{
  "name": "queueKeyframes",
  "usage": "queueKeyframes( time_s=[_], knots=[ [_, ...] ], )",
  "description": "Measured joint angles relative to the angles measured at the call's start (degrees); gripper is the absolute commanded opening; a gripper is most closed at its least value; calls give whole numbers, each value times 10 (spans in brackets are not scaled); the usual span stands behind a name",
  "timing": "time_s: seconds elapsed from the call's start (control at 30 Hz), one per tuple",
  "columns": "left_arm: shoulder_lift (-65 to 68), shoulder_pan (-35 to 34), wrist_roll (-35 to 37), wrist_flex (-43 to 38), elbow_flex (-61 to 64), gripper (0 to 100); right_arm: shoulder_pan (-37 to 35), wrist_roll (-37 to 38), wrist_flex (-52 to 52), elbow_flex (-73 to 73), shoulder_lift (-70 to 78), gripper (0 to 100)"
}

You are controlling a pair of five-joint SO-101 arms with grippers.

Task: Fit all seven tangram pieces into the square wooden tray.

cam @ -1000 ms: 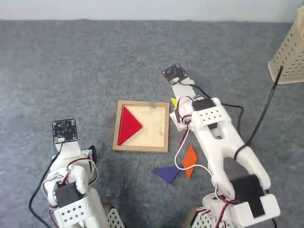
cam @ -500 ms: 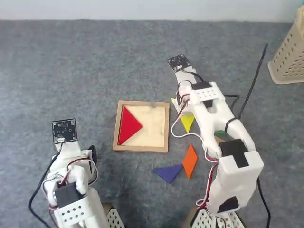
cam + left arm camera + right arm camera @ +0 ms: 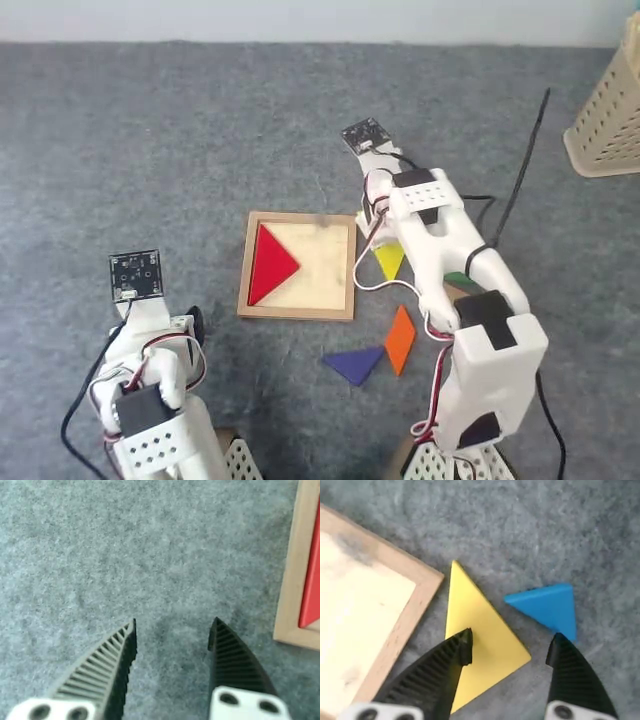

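The square wooden tray (image 3: 300, 305) lies mid-table with a red triangle (image 3: 270, 263) in its left half. A yellow triangle (image 3: 480, 650) lies flat on the carpet just beside the tray's corner (image 3: 420, 587). My right gripper (image 3: 511, 639) hangs open over it, one finger above the yellow piece and the other near a blue triangle (image 3: 547, 607). In the high view the right arm (image 3: 425, 225) covers part of the yellow triangle (image 3: 388, 258). My left gripper (image 3: 174, 625) is open over bare carpet left of the tray (image 3: 290, 570).
An orange parallelogram (image 3: 400, 338) and a purple triangle (image 3: 355, 363) lie on the carpet in front of the tray. A green piece (image 3: 462, 280) peeks out beside the right arm. A beige slatted basket (image 3: 610, 110) stands at the far right edge.
The right arm has stretched out over the carpet and shifted slightly left, uncovering the yellow triangle. The left arm has kept still.
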Motion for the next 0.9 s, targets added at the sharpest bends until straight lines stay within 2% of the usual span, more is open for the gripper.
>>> queueKeyframes(
  time_s=[0.17,0.47,0.67,0.9],
  knots=[
    [0,0,0,0,0,225,-19,11,18,22,-13,211],
    [0,0,0,0,0,225,-23,13,-18,173,-121,210],
    [0,0,0,0,0,225,-9,-1,-23,217,-185,210],
    [0,0,0,0,0,225,-54,-22,-23,220,-206,275]
  ],
)
